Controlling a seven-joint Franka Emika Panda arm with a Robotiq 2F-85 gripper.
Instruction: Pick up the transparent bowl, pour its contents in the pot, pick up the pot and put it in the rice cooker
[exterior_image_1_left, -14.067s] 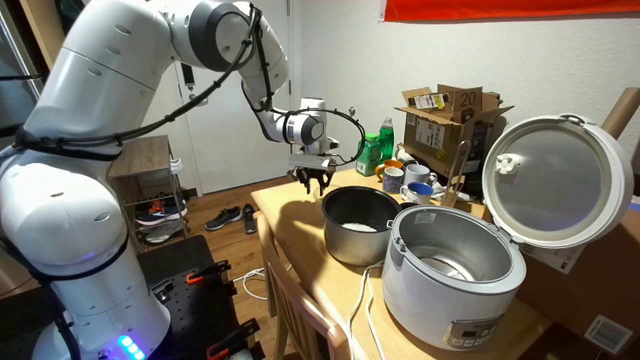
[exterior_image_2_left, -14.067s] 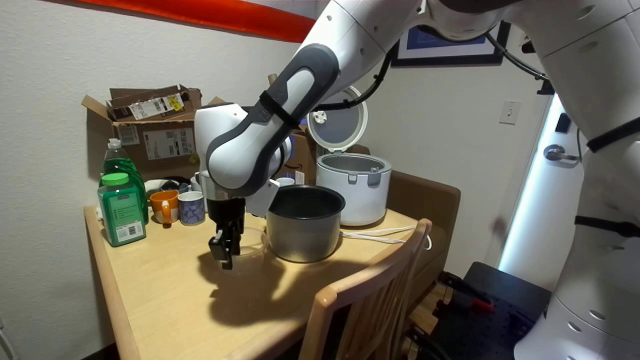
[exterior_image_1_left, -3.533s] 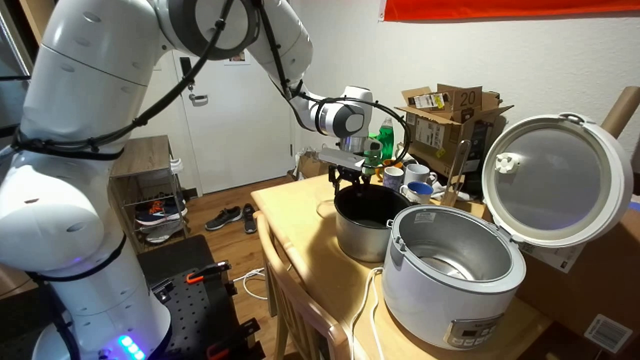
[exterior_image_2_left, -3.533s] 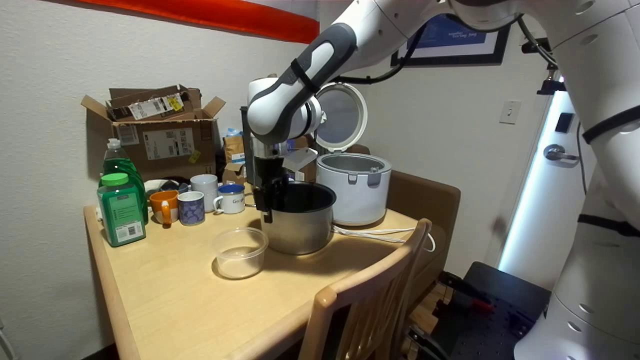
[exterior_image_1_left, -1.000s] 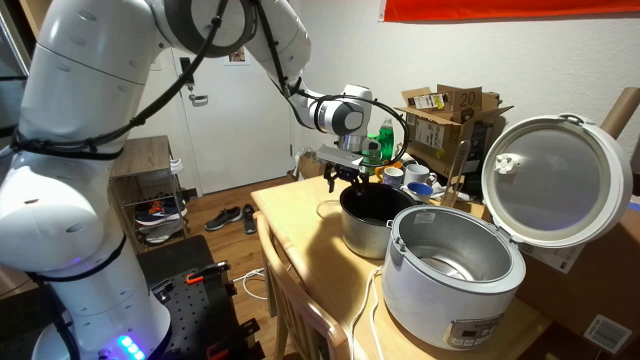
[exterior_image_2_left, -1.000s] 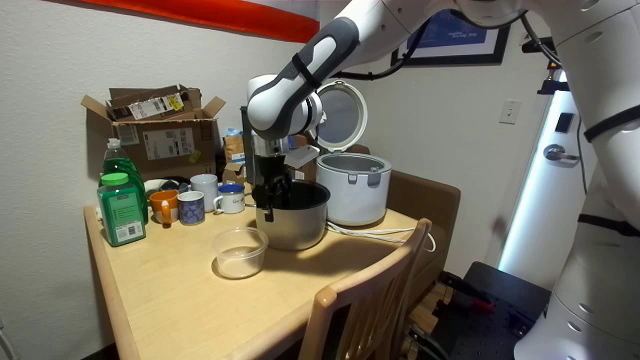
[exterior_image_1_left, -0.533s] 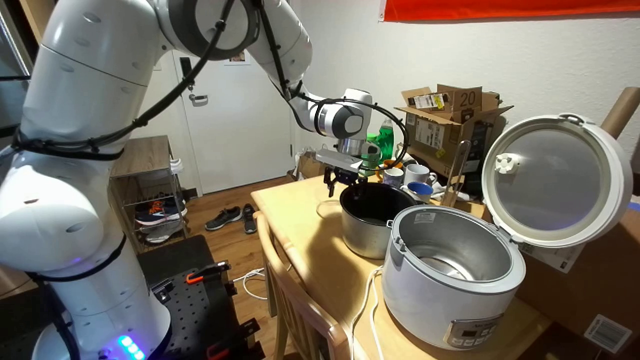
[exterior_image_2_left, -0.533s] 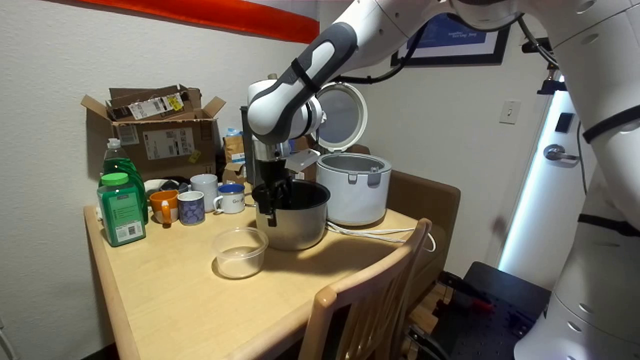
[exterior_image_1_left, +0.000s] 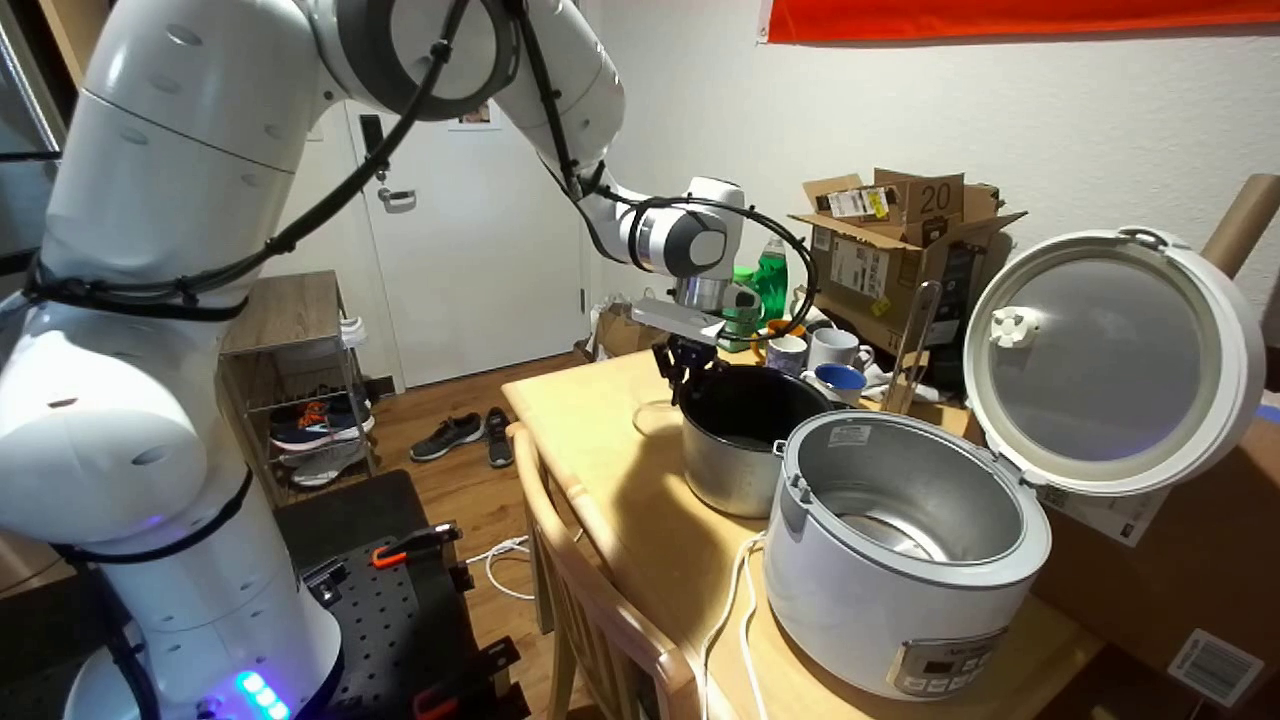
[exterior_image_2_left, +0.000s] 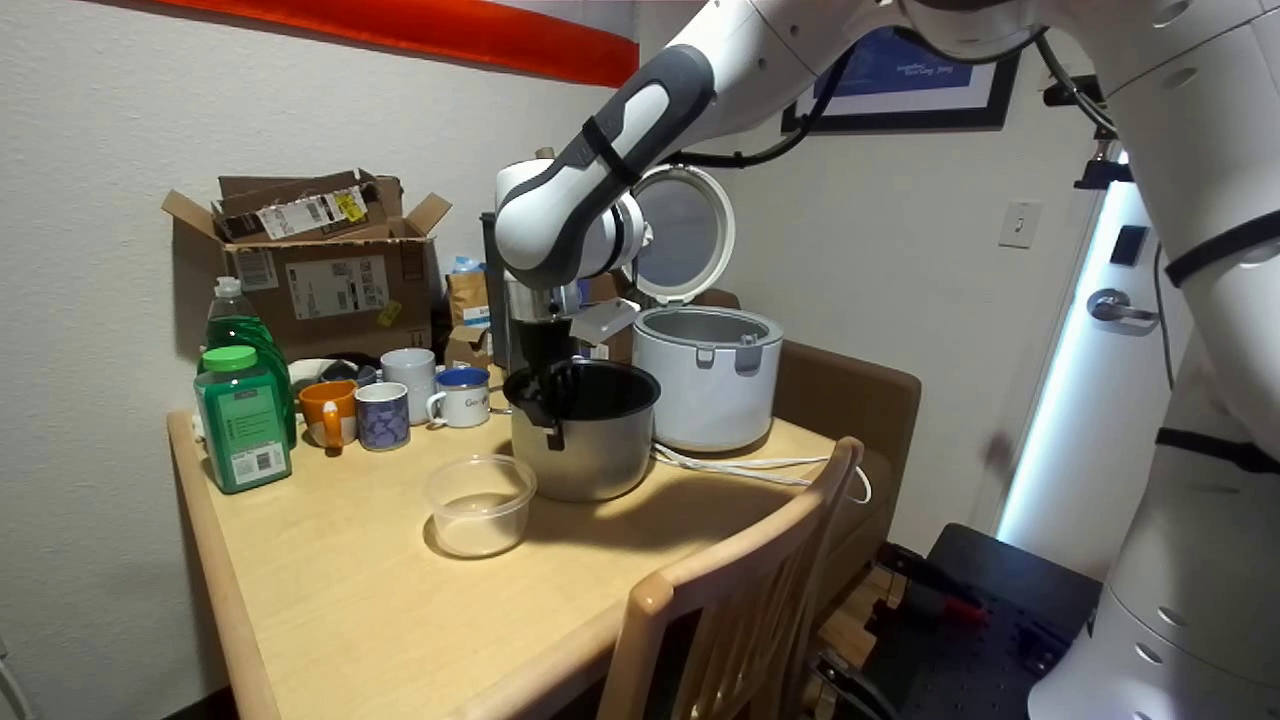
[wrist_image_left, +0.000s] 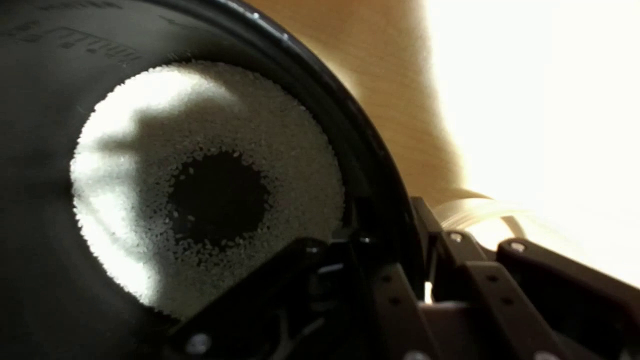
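Both jaws of the gripper (wrist_image_left: 388, 223) have just come closer, one inside the pot (exterior_image_2_left: 590, 452), one outside — whether they grasp already, I cannot tell; the pot, rice (wrist_image_left: 300, 165) inside, stands on the table (exterior_image_2_left: 365, 605) by the rice cooker (exterior_image_2_left: 706, 390), so lifting seems next

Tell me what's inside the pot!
White rice lies in the pot, around a bare dark spot. The gripper covers one edge, so what's under it is hidden.
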